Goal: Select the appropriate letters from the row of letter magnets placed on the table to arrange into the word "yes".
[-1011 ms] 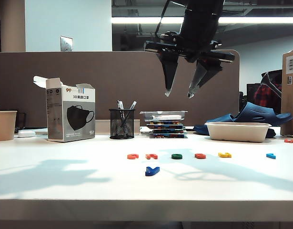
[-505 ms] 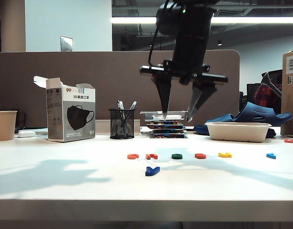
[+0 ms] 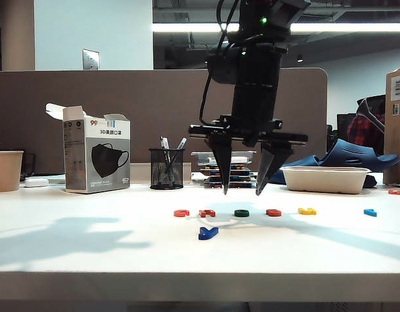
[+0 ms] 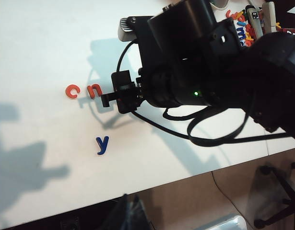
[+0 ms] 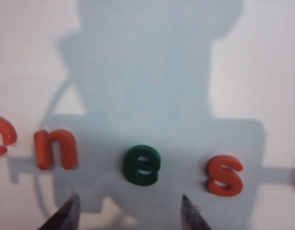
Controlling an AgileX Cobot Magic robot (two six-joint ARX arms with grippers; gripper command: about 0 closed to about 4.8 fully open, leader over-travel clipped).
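Hovering just above the table, the right gripper points straight down over the row of letter magnets, its two dark fingers spread wide with nothing between them. In the exterior view the fingertips hang a little above the white surface, bracketing the spot behind the green "e". From the right wrist view the same gripper shows only its two fingertips, and the "e" sits squarely in the gap between them, untouched. Just beside it on one side lies the red "s", on the other an orange-red "n", and past that an orange-red "c" cut by the frame edge.

Across the exterior view the row runs on: "c", "n", "s", then a yellow letter and a light-blue letter farther right. The dark blue "y" lies apart from the row, nearer the front edge, just forward of the "n".

The left wrist view looks down on the right arm's black body, with the "y", "c" and "n" on the white top beside it. The left gripper itself is shut, with nothing in it.
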